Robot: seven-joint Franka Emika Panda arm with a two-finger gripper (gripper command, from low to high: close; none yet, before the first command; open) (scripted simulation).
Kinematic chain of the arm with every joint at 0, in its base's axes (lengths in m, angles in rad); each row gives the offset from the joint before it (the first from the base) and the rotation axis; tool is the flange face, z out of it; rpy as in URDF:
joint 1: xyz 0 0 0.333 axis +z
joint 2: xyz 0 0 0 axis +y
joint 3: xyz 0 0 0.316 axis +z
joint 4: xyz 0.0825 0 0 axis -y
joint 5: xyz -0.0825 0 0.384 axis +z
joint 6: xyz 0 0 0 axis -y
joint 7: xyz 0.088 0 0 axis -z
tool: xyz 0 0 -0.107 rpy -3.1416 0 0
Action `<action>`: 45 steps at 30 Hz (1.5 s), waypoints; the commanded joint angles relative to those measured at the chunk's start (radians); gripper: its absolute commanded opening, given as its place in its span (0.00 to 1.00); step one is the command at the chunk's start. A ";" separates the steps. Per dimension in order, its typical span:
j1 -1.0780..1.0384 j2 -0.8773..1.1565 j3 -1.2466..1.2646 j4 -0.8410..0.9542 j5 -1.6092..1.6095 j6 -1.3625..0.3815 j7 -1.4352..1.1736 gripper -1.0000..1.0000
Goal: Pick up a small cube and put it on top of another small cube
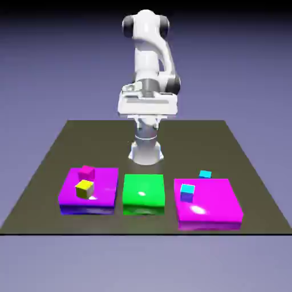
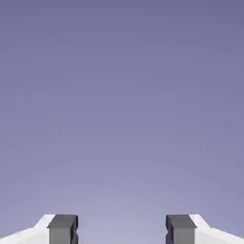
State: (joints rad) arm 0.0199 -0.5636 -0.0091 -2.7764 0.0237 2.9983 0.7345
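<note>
Your gripper (image 2: 122, 228) stands wide open and holds nothing. In the hand view, its two grey fingertips (image 2: 62, 228) sit far apart at the bottom edge, with only plain blue-violet backdrop between and beyond them. No cube shows in that view.

In the exterior view, the cubes lie well below and well apart from the hand, on a dark table (image 1: 51, 165). Nearest the camera, three flat pads sit in a row. On the purple pad (image 1: 77, 199) at the exterior view's left, a yellow cube (image 1: 84, 189) rests, with a pink cube (image 1: 86, 171) just behind it. The green pad (image 1: 143, 194) in the middle carries nothing. On the magenta pad (image 1: 214, 205) at the exterior view's right, a cyan cube (image 1: 187, 192) rests near the back left corner. Another cyan cube (image 1: 205, 174) lies on the table just behind that pad.

Farther back, the white arm (image 1: 149, 68) rises from its base, its hand raised high above the table.
</note>
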 commanded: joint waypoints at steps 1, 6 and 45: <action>-0.010 0.036 0.033 0.014 0.018 -0.033 0.025 0.50; -0.061 0.217 0.196 0.084 0.107 -0.198 0.149 0.50; -0.258 0.756 0.754 0.312 0.399 -0.698 0.729 0.00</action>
State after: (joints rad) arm -0.2378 0.1923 0.7450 -2.4649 0.4253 2.3010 1.4617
